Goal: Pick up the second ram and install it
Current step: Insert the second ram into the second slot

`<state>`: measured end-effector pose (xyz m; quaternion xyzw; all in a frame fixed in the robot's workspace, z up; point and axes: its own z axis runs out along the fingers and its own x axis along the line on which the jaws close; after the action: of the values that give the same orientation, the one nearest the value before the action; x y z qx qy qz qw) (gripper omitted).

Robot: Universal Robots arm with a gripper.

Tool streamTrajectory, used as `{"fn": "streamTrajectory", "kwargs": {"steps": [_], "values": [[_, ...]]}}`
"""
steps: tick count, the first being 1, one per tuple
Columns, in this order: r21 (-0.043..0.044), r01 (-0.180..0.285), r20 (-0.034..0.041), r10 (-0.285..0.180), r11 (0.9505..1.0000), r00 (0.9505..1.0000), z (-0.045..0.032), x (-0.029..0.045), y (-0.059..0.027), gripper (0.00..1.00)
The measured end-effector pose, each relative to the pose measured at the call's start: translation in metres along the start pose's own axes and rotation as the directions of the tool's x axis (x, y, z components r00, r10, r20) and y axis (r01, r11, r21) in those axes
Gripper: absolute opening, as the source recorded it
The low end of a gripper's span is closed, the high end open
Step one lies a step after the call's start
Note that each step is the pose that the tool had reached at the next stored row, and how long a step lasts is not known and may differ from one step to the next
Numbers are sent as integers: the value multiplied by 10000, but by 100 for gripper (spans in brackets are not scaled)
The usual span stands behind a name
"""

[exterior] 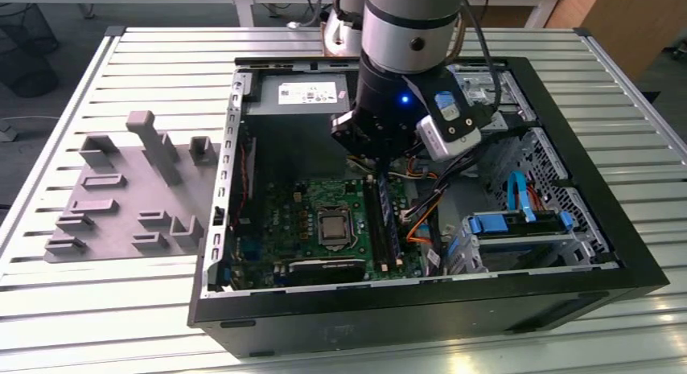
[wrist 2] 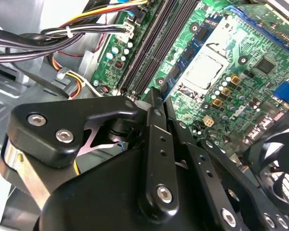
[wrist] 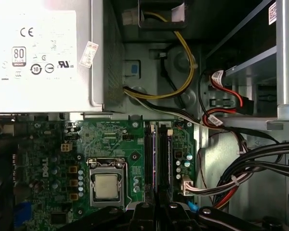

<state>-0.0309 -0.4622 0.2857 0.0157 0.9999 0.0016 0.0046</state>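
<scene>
My gripper [exterior: 371, 171] hangs inside the open computer case [exterior: 429, 310], its tips low over the far end of the black memory slots [exterior: 382, 225] on the green motherboard [exterior: 285, 221]. A long thin dark stick with a bluish sheen, the second ram as far as I can tell, is held on edge above those slots [wrist: 156, 159]. In the second wrist view the two black fingers [wrist 2: 154, 144] nearly meet at their tips, so the gripper [wrist 2: 159, 96] is shut, right at the end of the slots [wrist 2: 159, 43]. I see the stick held between them. The first wrist view has the gripper [wrist: 156, 208] centred over the slot rows.
The processor socket [exterior: 335, 228] lies beside the slots. Bundled cables [exterior: 424, 217] run along their other side. The power supply [exterior: 306, 91] sits at the back, and a drive cage with blue latches [exterior: 516, 225] at the exterior view's right. A grey fixture [exterior: 129, 189] stands outside the case.
</scene>
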Motion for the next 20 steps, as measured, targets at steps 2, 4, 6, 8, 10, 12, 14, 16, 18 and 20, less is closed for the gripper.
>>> {"fn": "streamTrajectory", "kwargs": {"steps": [2, 4, 6, 8, 10, 12, 14, 16, 18, 20], "values": [[0, -25, 0, 25, 10000, 10000, 35, 0, 0, 14], [0, -50, 0, 50, 10000, 10000, 72, 1, 0, 14], [1, -68, 0, 68, 10000, 10000, 108, 1, -1, 14], [1, -81, 0, 81, 10000, 10000, 144, 1, -1, 14], [3, -89, 0, 89, 10000, 10000, 181, 2, -1, 14], [1, -101, 1, 101, 9999, 9999, 217, 2, -1, 14], [1, -112, 1, 112, 9999, 9999, 248, 2, -1, 14], [3, -113, 0, 113, 9999, 9999, 251, 2, -1, 14], [4, -114, 0, 114, 9999, 9999, 251, 2, -1, 14], [-2, -99, 1, 99, 10000, 10000, 264, 1, 0, 14]]}}
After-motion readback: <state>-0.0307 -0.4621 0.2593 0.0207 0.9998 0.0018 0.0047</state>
